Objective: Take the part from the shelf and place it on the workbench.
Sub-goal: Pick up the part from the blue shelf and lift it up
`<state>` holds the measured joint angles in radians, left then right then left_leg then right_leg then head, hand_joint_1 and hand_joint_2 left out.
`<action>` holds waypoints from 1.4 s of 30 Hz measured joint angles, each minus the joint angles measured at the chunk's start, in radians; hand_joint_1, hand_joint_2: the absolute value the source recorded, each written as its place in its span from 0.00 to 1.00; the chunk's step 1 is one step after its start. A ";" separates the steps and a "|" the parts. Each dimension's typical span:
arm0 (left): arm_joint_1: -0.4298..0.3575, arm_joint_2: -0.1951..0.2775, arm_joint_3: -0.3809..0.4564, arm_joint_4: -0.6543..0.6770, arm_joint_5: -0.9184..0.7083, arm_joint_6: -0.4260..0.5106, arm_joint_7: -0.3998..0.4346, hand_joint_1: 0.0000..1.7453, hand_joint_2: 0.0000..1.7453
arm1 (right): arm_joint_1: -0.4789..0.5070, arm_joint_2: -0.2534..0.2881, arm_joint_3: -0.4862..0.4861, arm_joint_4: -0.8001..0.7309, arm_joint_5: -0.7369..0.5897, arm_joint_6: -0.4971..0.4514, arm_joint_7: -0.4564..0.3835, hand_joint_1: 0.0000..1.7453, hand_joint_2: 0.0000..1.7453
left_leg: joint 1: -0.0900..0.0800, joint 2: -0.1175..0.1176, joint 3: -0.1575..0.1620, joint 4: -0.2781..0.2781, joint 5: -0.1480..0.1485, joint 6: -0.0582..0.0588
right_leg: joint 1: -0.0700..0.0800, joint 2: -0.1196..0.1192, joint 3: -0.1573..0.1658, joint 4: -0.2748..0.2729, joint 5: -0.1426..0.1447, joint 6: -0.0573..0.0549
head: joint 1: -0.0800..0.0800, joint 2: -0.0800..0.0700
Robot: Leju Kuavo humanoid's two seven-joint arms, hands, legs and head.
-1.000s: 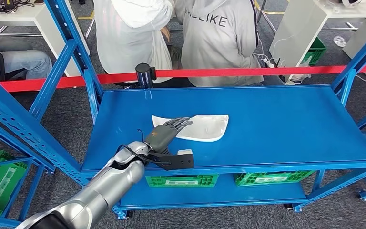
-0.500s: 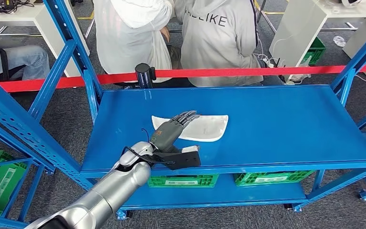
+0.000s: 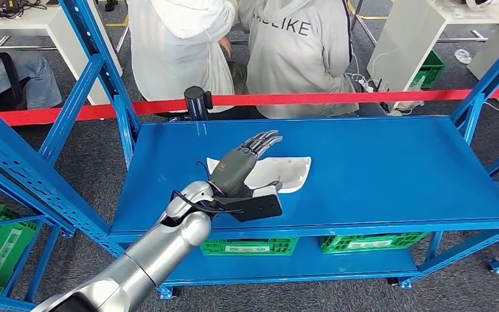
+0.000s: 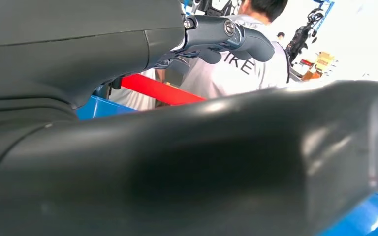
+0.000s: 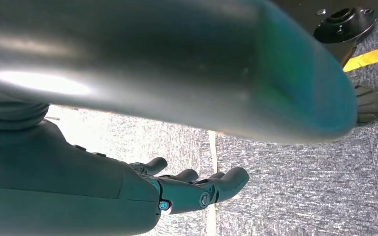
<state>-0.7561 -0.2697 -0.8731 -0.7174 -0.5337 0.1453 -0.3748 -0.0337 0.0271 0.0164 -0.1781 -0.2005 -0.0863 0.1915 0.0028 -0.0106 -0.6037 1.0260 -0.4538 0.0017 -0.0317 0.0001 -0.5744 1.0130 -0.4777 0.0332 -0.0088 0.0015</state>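
Overhead, left hand (image 3: 245, 166) open above white part (image 3: 284, 174) on blue shelf (image 3: 377, 169), right hand (image 5: 197, 189) hanging empty, fingers loosely apart, over grey floor (image 5: 300, 187).

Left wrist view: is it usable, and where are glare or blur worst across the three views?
Left wrist view: the out-of-focus dark robot left hand blocks most of it, with a blown-out white background. Right wrist view: blurred grey cover with glare. Head view: sharp, evenly lit; flat white plastic part on the blue metal shelf is clear.
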 joint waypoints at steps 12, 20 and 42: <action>-0.001 0.001 0.000 -0.013 -0.001 0.000 0.010 0.00 0.00 | 0.000 0.000 0.000 0.000 0.003 0.003 0.000 0.00 0.00 | -0.002 0.000 -0.001 0.002 -0.001 0.001 | -0.001 0.000 0.001 -0.003 0.001 0.002 | 0.000 0.000; -0.009 0.001 0.000 -0.024 -0.004 -0.003 0.015 0.00 0.00 | 0.000 0.004 -0.001 0.000 0.001 0.002 -0.002 0.00 0.00 | 0.003 0.005 0.031 -0.051 0.019 0.031 | -0.002 0.001 -0.111 0.221 -0.104 0.010 | 0.006 0.000; -0.002 0.010 0.000 -0.028 -0.009 0.001 0.014 0.00 0.00 | 0.002 0.014 -0.007 0.000 -0.001 0.005 -0.015 0.00 0.00 | -0.018 0.007 -0.042 0.048 0.000 0.024 | 0.012 0.007 -0.014 0.061 -0.044 -0.045 | 0.003 0.000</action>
<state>-0.7586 -0.2602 -0.8726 -0.7455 -0.5428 0.1466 -0.3605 -0.0313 0.0413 0.0097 -0.1781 -0.2010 -0.0816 0.1763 -0.0148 -0.0033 -0.6457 1.0744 -0.4536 0.0260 -0.0201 0.0072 -0.5886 1.0736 -0.5219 -0.0114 -0.0061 0.0015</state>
